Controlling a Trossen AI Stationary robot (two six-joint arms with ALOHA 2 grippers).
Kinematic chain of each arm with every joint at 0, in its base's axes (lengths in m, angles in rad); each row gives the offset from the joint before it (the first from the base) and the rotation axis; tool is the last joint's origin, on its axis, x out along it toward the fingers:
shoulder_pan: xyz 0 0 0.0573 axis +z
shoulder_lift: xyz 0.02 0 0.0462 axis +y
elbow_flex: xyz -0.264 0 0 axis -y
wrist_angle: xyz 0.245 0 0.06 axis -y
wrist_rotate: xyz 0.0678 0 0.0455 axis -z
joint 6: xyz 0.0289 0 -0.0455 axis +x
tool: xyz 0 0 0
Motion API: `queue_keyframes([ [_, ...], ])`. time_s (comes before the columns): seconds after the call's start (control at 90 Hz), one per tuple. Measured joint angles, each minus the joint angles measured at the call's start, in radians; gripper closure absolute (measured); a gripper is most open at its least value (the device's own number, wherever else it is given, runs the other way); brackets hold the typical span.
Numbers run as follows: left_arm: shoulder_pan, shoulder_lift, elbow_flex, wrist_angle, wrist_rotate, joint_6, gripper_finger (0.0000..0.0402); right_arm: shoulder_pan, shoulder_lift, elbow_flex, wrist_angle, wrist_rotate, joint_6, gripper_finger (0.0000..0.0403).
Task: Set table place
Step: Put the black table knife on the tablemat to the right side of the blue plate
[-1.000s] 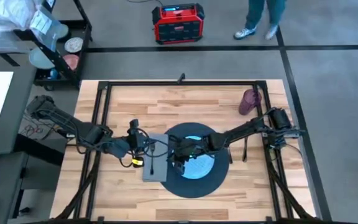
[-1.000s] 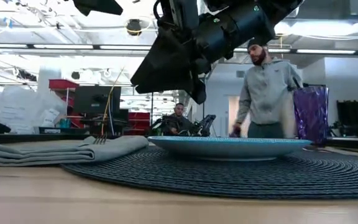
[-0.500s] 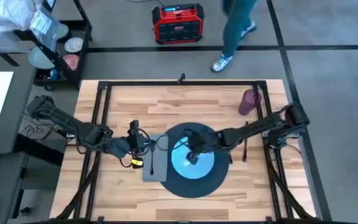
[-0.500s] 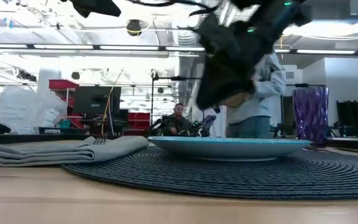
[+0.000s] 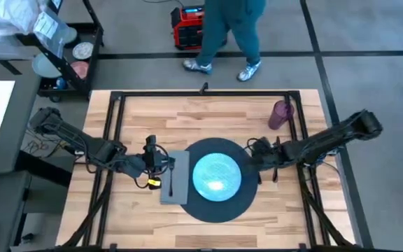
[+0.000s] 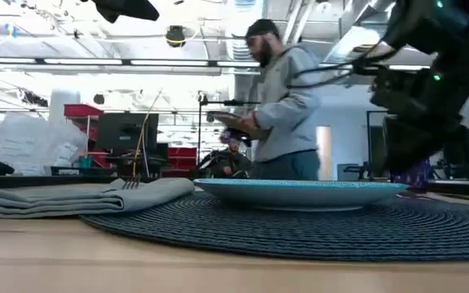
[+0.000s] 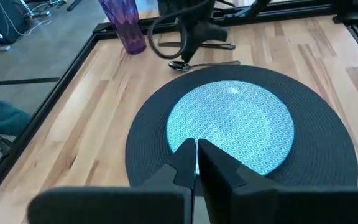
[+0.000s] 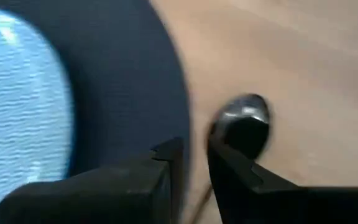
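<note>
Wooden table [image 5: 187,115] under mat [image 5: 247,203], napkin [image 5: 174,190], cup [image 5: 280,114].

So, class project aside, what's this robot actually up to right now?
It is laying a place setting on the table. The teal plate sits centred on the dark round mat, with the grey napkin at the mat's left edge and a purple cup standing farther back on the right. The right hand is at the mat's right edge, just over the spoon, fingers slightly apart. The left hand is over the napkin, fingers shut. A person walks past behind the table.
</note>
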Motion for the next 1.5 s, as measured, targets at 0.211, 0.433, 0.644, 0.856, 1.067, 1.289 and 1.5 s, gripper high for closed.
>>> queue_keyframes([
  [0.211, 0.000, 0.000, 0.000, 0.000, 0.000, 0.001, 0.0401, 0.047, -0.004, 0.000, 0.008, -0.002, 0.001, 0.0343],
  [0.433, 0.000, 0.000, 0.000, 0.000, 0.000, -0.004, 0.0401, 0.086, -0.004, 0.000, -0.065, -0.007, 0.058, 0.0343],
  [0.644, 0.000, 0.000, 0.000, 0.000, 0.000, -0.006, 0.0401, 0.145, -0.004, 0.000, -0.134, -0.011, 0.146, 0.0343],
  [0.856, 0.000, 0.000, 0.000, 0.000, 0.000, -0.006, 0.0401, 0.221, -0.002, 0.000, 0.005, -0.074, 0.150, 0.0343],
  [1.067, 0.000, 0.000, 0.000, 0.001, -0.001, -0.006, 0.0402, 0.260, -0.002, 0.000, 0.042, -0.064, 0.165, 0.0343],
  [1.289, 0.000, 0.000, 0.000, 0.001, -0.001, -0.010, 0.0401, 0.258, -0.002, 0.000, 0.046, -0.046, 0.166, 0.0343],
  [1.5, 0.001, 0.000, 0.000, 0.001, -0.001, -0.010, 0.0401, 0.258, -0.002, 0.000, 0.046, -0.038, 0.166, 0.0343],
])
